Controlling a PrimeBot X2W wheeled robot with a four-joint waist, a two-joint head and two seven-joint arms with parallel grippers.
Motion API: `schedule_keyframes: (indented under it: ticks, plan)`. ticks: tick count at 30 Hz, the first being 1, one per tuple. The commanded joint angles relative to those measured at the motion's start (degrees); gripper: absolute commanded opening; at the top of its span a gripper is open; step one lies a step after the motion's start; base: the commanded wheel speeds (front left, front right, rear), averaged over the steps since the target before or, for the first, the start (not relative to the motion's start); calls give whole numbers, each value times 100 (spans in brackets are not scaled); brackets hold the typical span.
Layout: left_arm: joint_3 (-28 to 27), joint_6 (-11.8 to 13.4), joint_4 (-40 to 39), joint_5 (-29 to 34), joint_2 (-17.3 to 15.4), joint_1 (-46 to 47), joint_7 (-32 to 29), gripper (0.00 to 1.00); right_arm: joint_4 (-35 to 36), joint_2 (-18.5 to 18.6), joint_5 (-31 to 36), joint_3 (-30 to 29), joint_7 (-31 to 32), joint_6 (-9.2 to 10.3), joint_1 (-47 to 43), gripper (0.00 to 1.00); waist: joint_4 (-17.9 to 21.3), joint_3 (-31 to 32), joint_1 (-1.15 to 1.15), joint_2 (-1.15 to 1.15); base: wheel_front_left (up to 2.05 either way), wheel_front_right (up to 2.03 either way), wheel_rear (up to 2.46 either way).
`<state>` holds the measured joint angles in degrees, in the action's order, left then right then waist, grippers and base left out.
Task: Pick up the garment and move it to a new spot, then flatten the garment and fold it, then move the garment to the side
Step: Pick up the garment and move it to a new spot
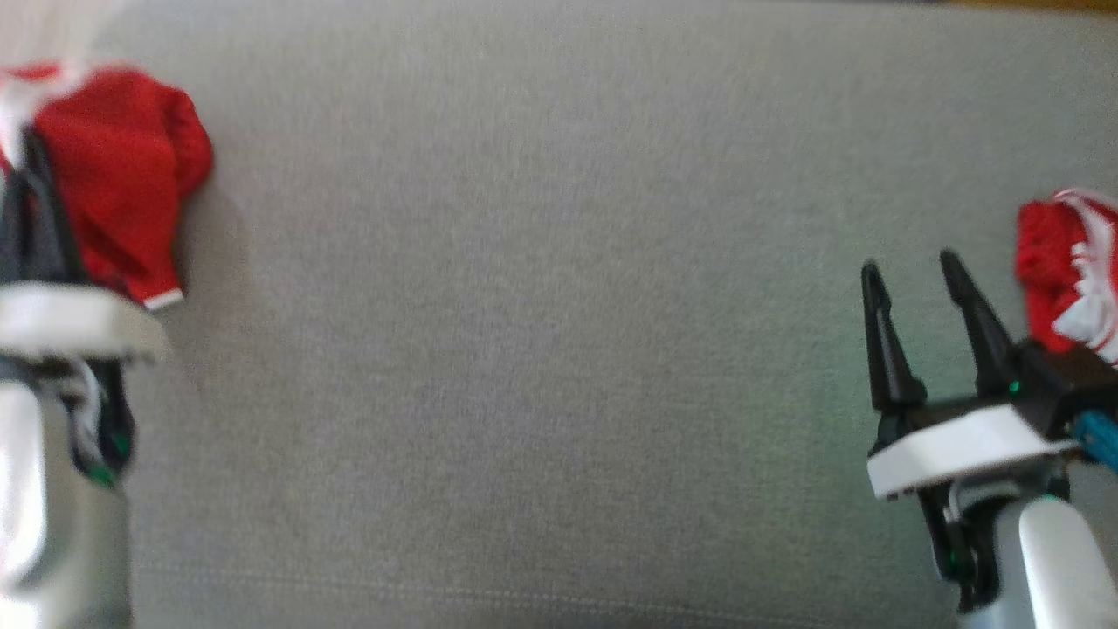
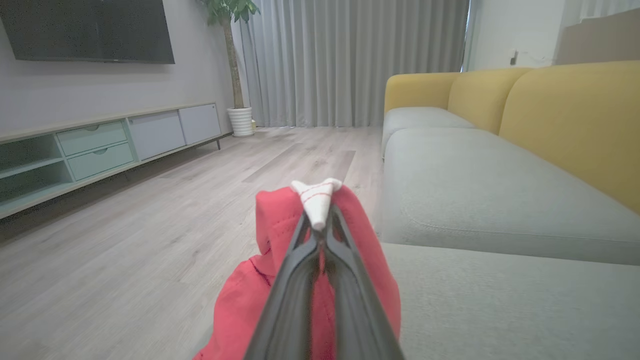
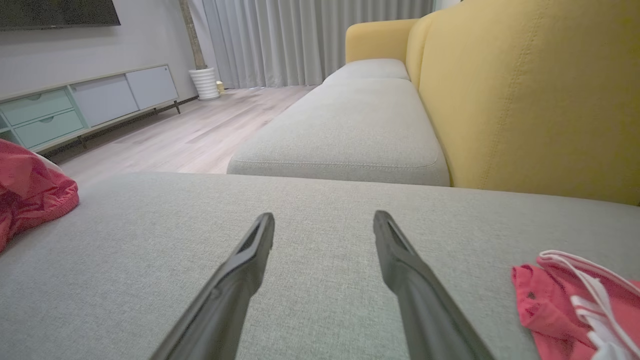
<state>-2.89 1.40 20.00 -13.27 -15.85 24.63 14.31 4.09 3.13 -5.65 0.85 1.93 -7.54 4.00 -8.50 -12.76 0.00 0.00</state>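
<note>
The garment (image 1: 122, 175) is red with white trim and is bunched at the far left of the grey sofa seat (image 1: 559, 306). My left gripper (image 1: 31, 144) is shut on it. In the left wrist view the closed fingertips of the left gripper (image 2: 320, 226) pinch a white trimmed edge (image 2: 317, 196), and the red garment (image 2: 235, 300) hangs around and below the fingers. My right gripper (image 1: 908, 262) stands open over the seat at the lower right with nothing between its fingers. In the right wrist view the right gripper (image 3: 324, 217) hovers over bare cushion, with the held garment (image 3: 30, 195) at the left edge.
A second red cloth with white stripes (image 1: 1052, 253) lies folded just right of my right gripper, also at the lower right of the right wrist view (image 3: 560, 305). The yellow backrest (image 3: 525, 90) rises behind the seat. Wooden floor (image 2: 150, 225) and a low cabinet (image 2: 100, 145) lie beyond the seat's left end.
</note>
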Motion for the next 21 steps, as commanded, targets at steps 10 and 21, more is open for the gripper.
schedule_keyframes:
  ticks: [10, 21]
  plan:
    - [190, 254, -2250, 22, 474, -1768, -275, 0, 111, -23, -432, -34, -94, 5, -555, 100, 313, 1056, 0, 0, 0, 0, 0]
    - [1381, -89, -2855, 99, 928, -2079, -677, 0, 76, -24, -668, 100, -130, 5, -534, 100, 1020, 939, 0, 0, 0, 0, 0]
